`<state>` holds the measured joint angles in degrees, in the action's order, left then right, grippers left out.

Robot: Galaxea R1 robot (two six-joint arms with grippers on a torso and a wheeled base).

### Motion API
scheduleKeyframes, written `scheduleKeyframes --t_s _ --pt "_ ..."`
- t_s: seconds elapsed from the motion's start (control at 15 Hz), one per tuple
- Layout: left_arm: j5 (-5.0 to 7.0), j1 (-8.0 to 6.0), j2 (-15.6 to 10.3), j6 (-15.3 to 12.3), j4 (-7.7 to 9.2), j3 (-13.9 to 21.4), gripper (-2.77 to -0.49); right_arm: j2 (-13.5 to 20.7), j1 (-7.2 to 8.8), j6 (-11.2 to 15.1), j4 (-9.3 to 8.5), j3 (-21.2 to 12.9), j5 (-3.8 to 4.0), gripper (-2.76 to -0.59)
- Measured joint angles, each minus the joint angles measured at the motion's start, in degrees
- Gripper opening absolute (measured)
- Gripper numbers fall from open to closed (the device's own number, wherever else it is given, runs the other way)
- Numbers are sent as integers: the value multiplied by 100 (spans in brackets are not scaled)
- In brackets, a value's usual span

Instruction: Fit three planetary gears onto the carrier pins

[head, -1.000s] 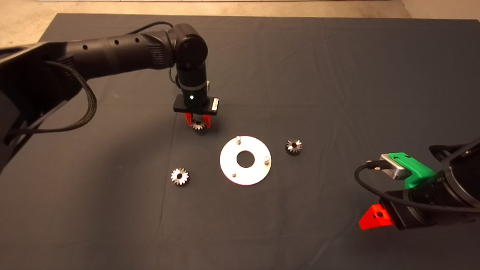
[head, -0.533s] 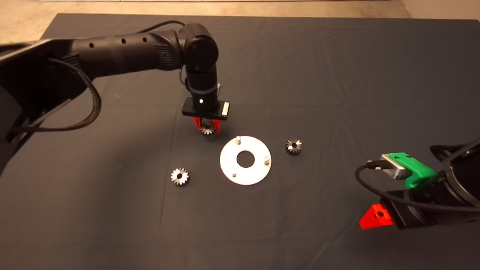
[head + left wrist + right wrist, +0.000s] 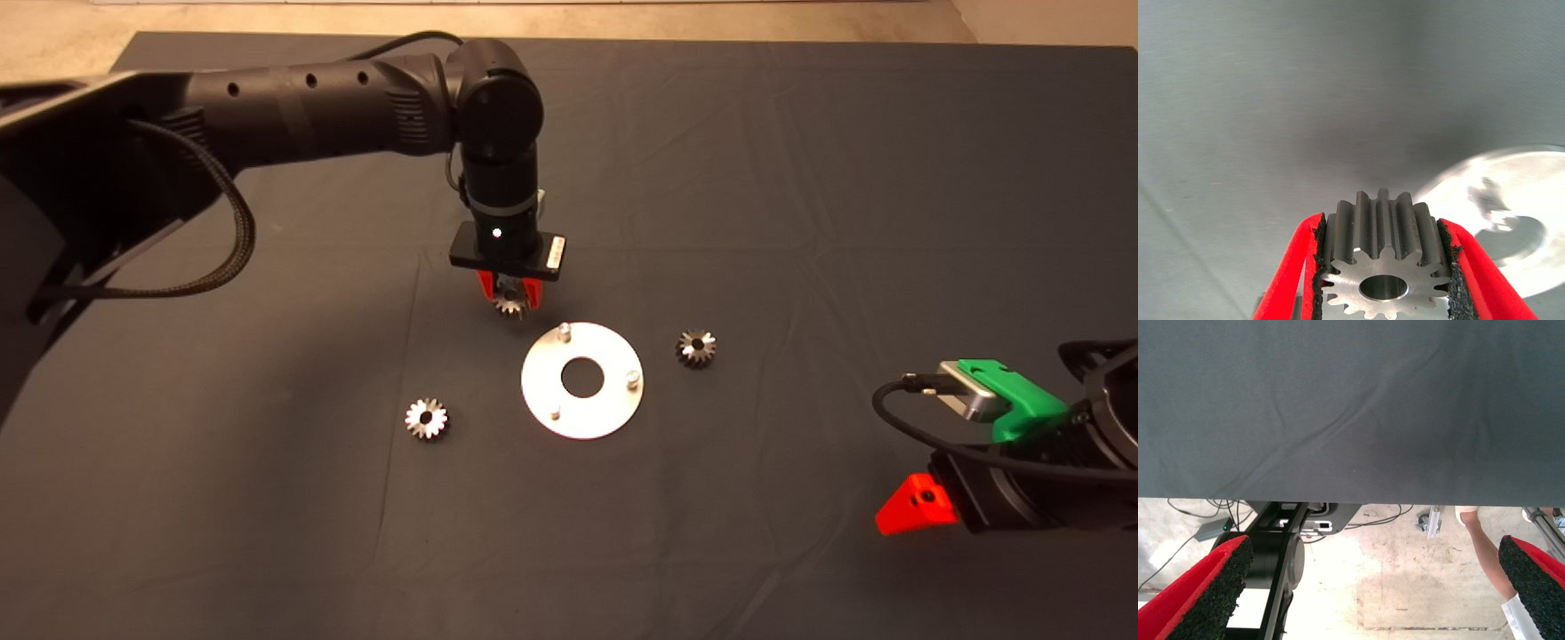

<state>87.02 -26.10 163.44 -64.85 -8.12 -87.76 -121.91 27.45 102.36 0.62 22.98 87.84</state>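
Observation:
My left gripper (image 3: 509,296) is shut on one planetary gear (image 3: 511,305), held above the mat just left of and behind the silver-white disc (image 3: 613,404). In the left wrist view the gear (image 3: 1383,267) sits between the red fingers (image 3: 1291,273), with the disc (image 3: 1531,180) beside it. Three carrier pins stand bare on the disc: one at the back (image 3: 564,331), one at the right (image 3: 632,377), one at the front (image 3: 554,412). A second gear (image 3: 426,418) lies left of the disc. A third gear (image 3: 695,347) lies right of it. My right gripper (image 3: 916,505) waits open at the lower right.
The dark mat (image 3: 800,178) covers the table, with bare floor beyond its far edge. In the right wrist view a person's leg (image 3: 1485,553) and a black stand (image 3: 1281,553) show on the floor past the mat's edge.
My left gripper has carried the gear to the right, closer to the disc's back pin. The right gripper has shifted slightly to the right. The other gears and the disc have not moved.

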Motion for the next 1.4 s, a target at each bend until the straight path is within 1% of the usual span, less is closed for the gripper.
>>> scheduleKeyframes --t_s 0.13,0.27,0.4,0.67,0.93,1.13,1.4 --pt "2 -28 121 -5 35 13 -235 21 0 0 0 0 1 -61" --pt "2 -28 257 -6 68 13 -235 22 0 0 0 0 1 -61" --pt "-2 -28 324 -6 107 16 -235 35 0 0 0 -2 3 -61" --pt "3 -28 351 -6 110 9 -235 33 0 0 0 -2 1 -61" --pt "0 -28 450 0 126 -35 -235 33 0 0 0 -5 1 -61" --pt "2 -28 447 22 126 -116 -235 33 0 0 0 -5 1 -61" --pt "2 -27 450 39 127 -121 -235 33 0 0 0 -5 1 -61"
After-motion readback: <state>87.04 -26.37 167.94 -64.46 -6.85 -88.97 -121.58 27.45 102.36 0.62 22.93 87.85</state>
